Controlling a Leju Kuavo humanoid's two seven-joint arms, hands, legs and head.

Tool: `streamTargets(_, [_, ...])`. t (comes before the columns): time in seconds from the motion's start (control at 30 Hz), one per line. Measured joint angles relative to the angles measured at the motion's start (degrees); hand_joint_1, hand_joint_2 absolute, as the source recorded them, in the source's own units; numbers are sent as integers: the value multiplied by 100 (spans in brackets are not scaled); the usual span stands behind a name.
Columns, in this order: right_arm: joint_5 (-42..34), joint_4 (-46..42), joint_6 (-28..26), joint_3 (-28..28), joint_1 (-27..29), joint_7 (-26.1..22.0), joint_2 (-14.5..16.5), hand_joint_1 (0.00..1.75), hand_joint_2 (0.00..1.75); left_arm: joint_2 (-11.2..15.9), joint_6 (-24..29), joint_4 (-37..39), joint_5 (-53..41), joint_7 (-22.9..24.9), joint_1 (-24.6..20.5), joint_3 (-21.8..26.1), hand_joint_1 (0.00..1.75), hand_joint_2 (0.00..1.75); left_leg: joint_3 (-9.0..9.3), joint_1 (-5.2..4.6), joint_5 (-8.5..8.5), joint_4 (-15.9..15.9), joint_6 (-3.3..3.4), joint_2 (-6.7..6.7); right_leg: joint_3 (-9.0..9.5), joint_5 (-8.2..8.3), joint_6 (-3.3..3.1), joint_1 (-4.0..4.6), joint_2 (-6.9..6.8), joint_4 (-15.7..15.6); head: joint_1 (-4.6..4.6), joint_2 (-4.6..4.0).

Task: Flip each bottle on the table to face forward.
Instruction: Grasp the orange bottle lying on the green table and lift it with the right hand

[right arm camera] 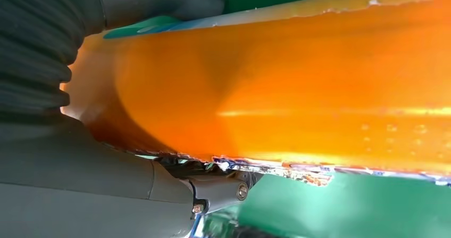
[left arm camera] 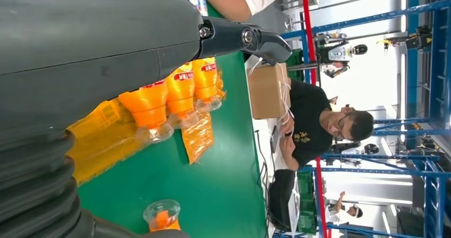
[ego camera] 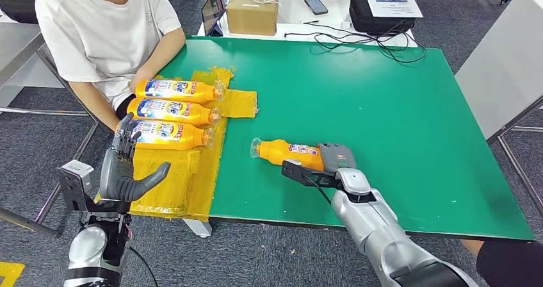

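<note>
Three orange bottles (ego camera: 171, 112) lie side by side on a yellow plastic sheet (ego camera: 192, 178) at the table's left, colourful labels up, caps pointing right. Their necks (left arm camera: 165, 97) appear in the left wrist view. A fourth orange bottle (ego camera: 288, 152) lies alone on the green table (ego camera: 397, 107), cap to the left; its orange body (right arm camera: 298, 84) is close up in the right wrist view. My right hand (ego camera: 333, 162) grips its base end, thumb (right arm camera: 159, 4) on one side and fingers on the other. My left hand (ego camera: 125, 165) is raised beside the nearest of the three bottles, fingers apart, holding nothing.
A person in a white shirt (ego camera: 102, 31) sits at the table's left corner, one hand by the far bottle. A cardboard box (ego camera: 252, 9), phone (ego camera: 316, 5), black bag (ego camera: 378, 15) and cables (ego camera: 378, 43) lie at the far edge. Another person (left arm camera: 319, 124) sits beyond.
</note>
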Motion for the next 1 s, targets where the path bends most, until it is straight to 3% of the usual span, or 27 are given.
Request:
streamTargets(0.17, [-199,129,121,-1,-101,-233,-26,175,175,2,-2,118,-10,4,-68,-4,0,175,19,1,-1,0,-1,1,18,0,0,1,1,0,-1,0])
streamTargets(0.3, [-1053,155,449,-31,-130,-1434,-67,175,175,31,-51,276,77,-4,-167,-42,0,175,41,2,-8,-1,-6,22,32,3,-3,1,14,0,2,0])
streamTargets(0.37, [-1676,87,431,-73,-8,-2121,-54,175,175,45,-103,378,223,25,-226,-97,0,175,45,2,-10,-1,-7,36,35,6,-5,1,23,0,1,0])
streamTargets(0.43, [-2246,-96,299,-117,205,-2499,-7,175,175,47,-146,458,404,132,-225,-152,0,175,43,2,-10,-2,-7,38,33,6,-5,1,25,0,0,0])
streamTargets(0.67, [-3852,-1551,-737,-352,1320,-2828,295,175,175,-149,-34,1008,1101,973,109,-338,0,175,-3,2,-5,-1,-7,23,-4,3,-2,2,19,3,-1,0])
streamTargets(0.8, [-4536,-2513,-1312,-542,1768,-2962,448,175,175,-253,-216,1306,1061,828,405,-729,0,175,-38,-1,-4,0,-4,15,-33,2,-1,-1,14,2,0,0])
streamTargets(1.0, [-4787,-3154,-1395,-705,1966,-3113,525,175,175,-166,-398,1307,234,419,616,-1443,0,175,-55,-4,-7,0,-1,13,-45,1,2,-4,13,-1,-1,0])
